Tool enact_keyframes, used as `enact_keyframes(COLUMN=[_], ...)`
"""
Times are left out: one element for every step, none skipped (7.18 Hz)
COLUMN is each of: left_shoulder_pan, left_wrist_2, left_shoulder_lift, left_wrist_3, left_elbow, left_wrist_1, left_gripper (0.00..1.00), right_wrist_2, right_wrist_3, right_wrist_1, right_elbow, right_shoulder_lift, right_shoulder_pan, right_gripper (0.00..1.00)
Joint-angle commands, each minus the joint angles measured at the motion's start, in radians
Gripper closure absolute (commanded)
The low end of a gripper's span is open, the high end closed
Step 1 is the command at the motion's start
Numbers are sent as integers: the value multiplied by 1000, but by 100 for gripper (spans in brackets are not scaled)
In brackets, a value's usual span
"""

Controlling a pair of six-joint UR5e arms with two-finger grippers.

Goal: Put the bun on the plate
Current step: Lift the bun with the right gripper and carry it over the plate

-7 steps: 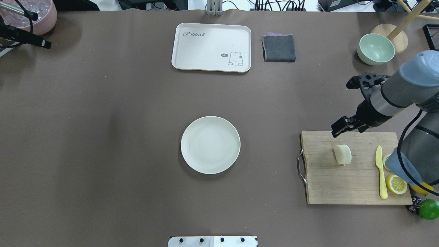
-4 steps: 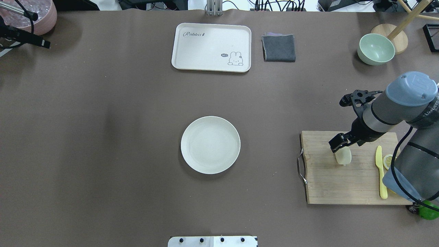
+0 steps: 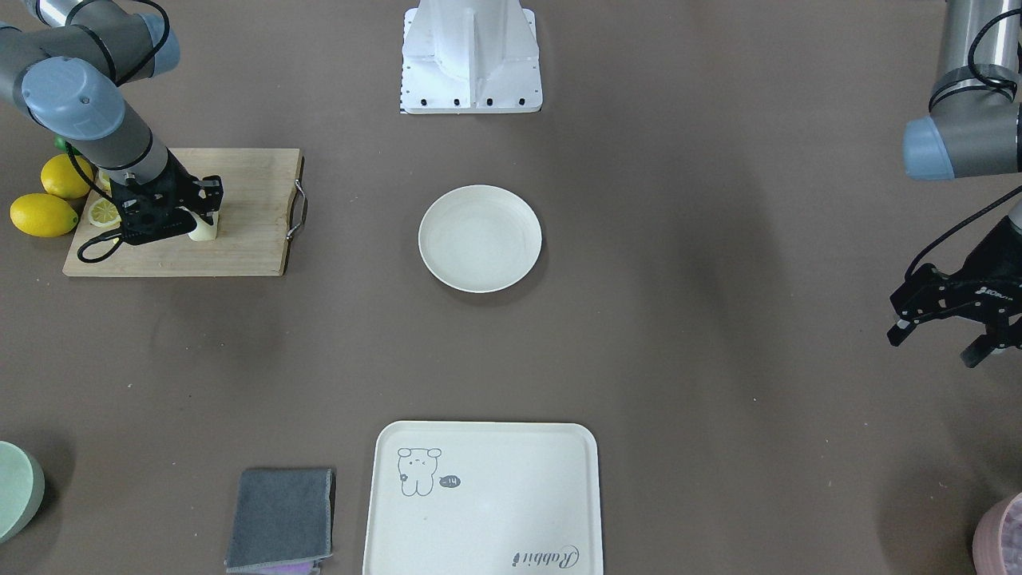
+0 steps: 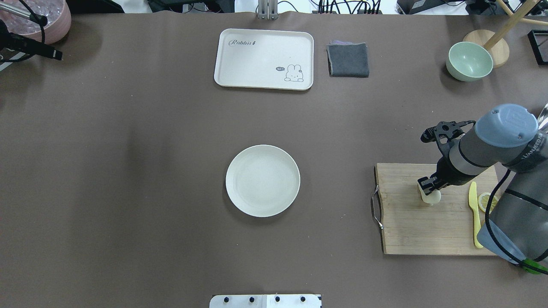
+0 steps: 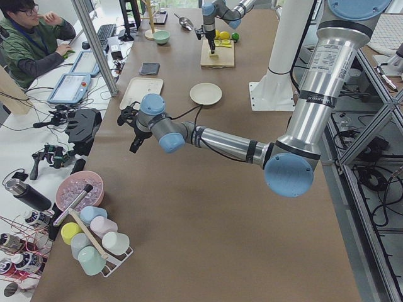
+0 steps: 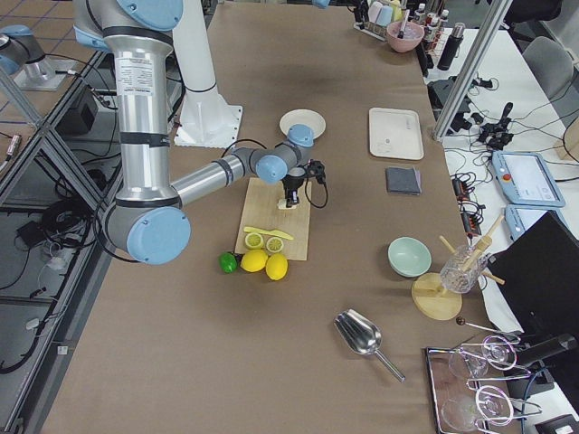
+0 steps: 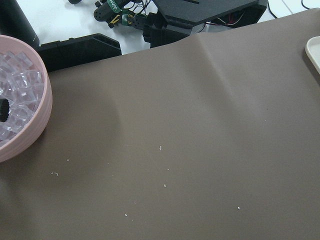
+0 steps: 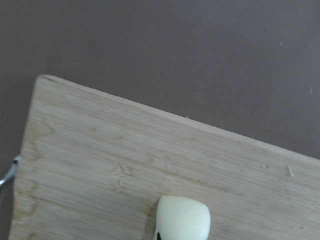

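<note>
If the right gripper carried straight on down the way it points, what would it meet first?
The bun, directly beneath the right gripper on the board; they may already touch.

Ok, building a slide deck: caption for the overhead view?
Right gripper at the bun on the cutting board; the plate sits empty mid-table.

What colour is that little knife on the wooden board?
Pale yellow. The knife shows best in the overhead exterior view.
</note>
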Motion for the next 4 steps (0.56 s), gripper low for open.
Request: enact_keyframes(left_shoulder_pan=[-3,-1,-3,-1], left_wrist_2=[0,-3,-12,-15], left_shoulder_lift=[2,14,6,0], left_wrist_3=[0,0,-2,-3], left_elbow=[-2,-2,-4,-2], left_wrist_1=[-2,-2,3,3], left_gripper=[3,3,3,3], right_wrist_2=[-4,5,-9,-39], right_wrist_3=[3,3,1,1], right_wrist_1=[7,3,9,0], right_elbow=[42,69,72,39], right_shoulder_lift=[75,127,197,312], right_shoulder_pan=[29,64,74,63], right_gripper=[100,100,100,100])
